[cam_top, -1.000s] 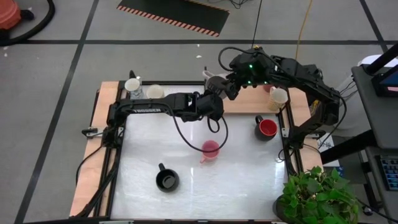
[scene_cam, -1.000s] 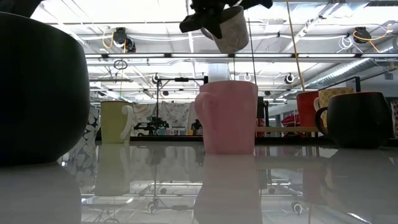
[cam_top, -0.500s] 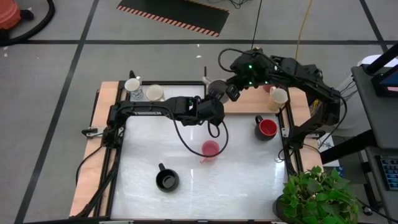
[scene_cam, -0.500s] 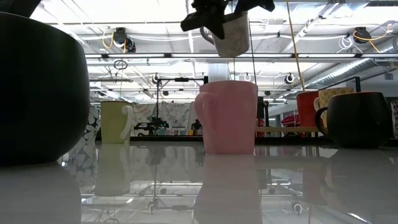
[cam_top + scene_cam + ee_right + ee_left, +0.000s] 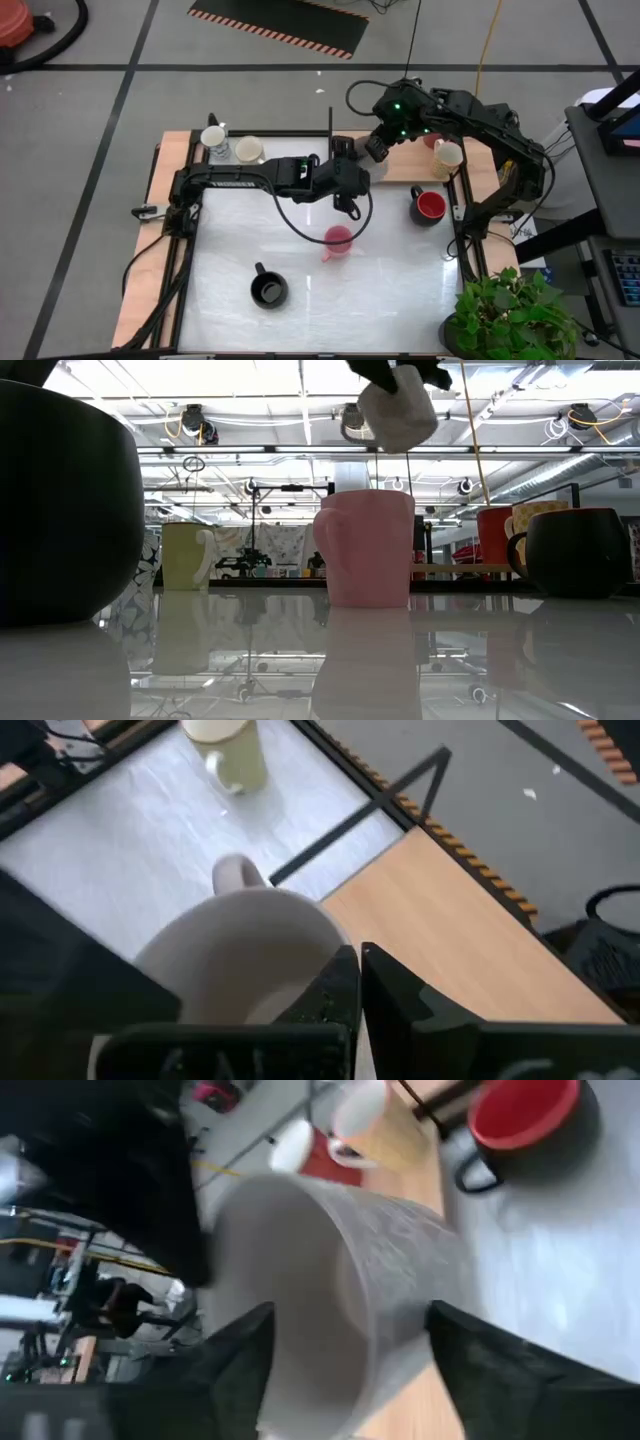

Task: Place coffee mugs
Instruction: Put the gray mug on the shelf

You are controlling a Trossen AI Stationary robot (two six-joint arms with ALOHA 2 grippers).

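Note:
A grey mug (image 5: 397, 418) hangs tilted high above the table's far middle, with my right gripper (image 5: 360, 970) shut on it. My left gripper (image 5: 350, 1310) is open; its fingers (image 5: 245, 1360) stand on either side of the mug's wall (image 5: 390, 1270), just apart from it. In the high view both grippers meet at the far edge, left (image 5: 348, 170) and right (image 5: 373, 148). A pink mug (image 5: 338, 240) stands upright on the white table top (image 5: 230, 250) below them. My right gripper pinches the grey mug's rim (image 5: 325, 942) between its two fingers, about a quarter turn round from the handle (image 5: 235, 875). One finger seems to be inside the mug and one outside. The mug is lifted clear of the table and tilted.
A black mug (image 5: 268, 290) stands near the front. A dark mug with a red inside (image 5: 428, 205) stands at the right. Cream mugs stand at the far left (image 5: 248, 149) and far right (image 5: 447, 157). A potted plant (image 5: 510, 315) is at the near right corner.
My right gripper has shut on the grey mug's rim and taken hold. My left gripper, which held the mug, has then opened and let go. The mug has shifted a little toward the table's right and tipped, staying high above the table.

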